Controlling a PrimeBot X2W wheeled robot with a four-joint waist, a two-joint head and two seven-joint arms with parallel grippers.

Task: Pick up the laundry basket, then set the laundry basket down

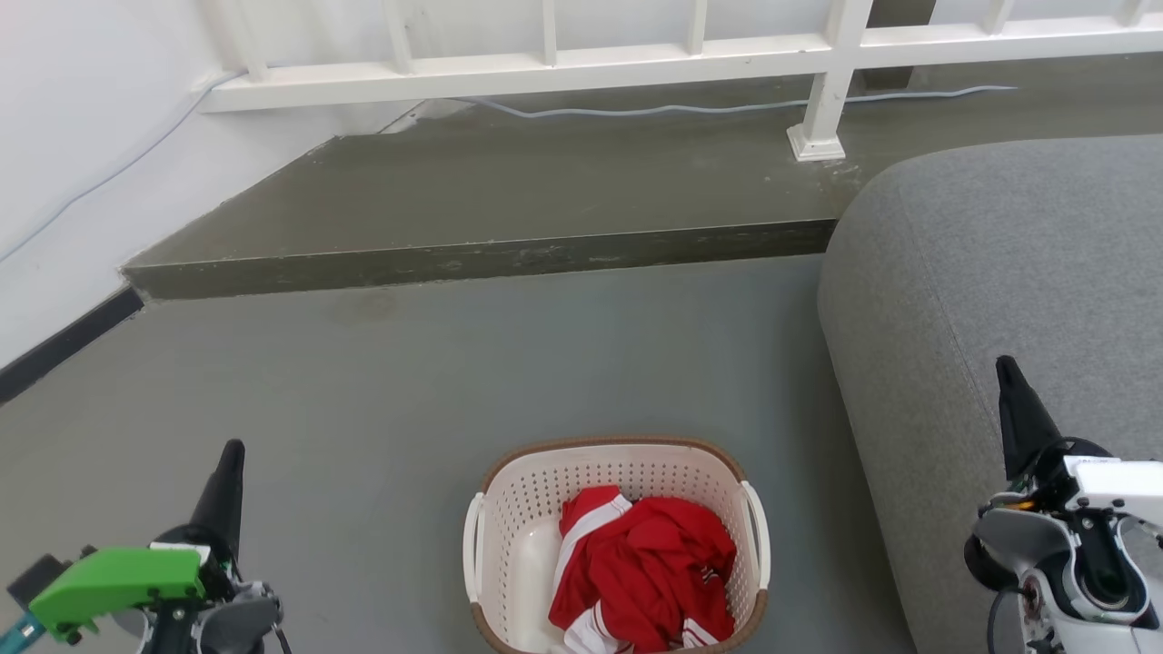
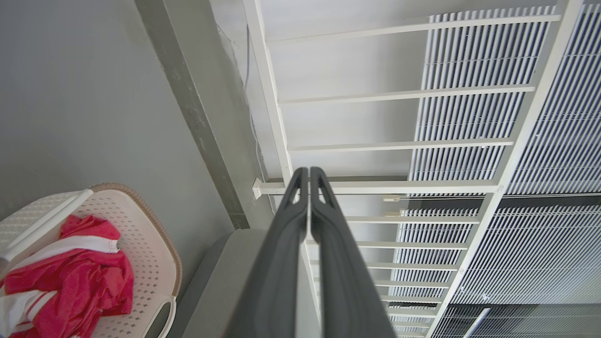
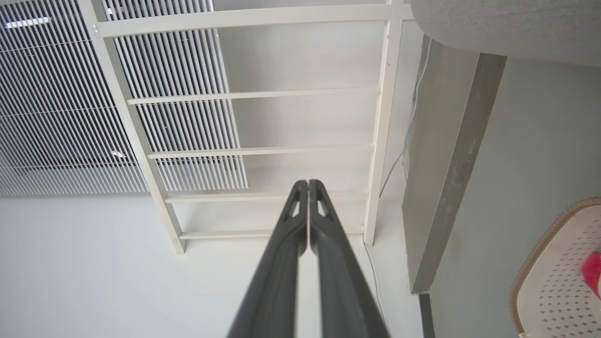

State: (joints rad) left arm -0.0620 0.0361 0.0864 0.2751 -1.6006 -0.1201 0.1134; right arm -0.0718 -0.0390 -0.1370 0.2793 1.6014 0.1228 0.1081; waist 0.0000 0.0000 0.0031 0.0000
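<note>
Laundry basket point(image 1: 600, 472): down on the floor point(image 1: 363, 391), right between the two sets of fingers, touched by neither.
Inside: red-and-white clothes point(image 1: 654, 559), bunched toward the right fingers' side.
Left gripper point(image 1: 227, 468): fingers pressed together, nothing held, well apart from the tub.
Right gripper point(image 1: 1016, 391): clenched too, empty, showing in front of the grey sofa point(image 1: 999, 254).

Open floor point(image 1: 363, 409) left of laundry basket point(image 1: 618, 443), grey sofa point(image 1: 999, 272) near right, gap seemingly passable
</note>
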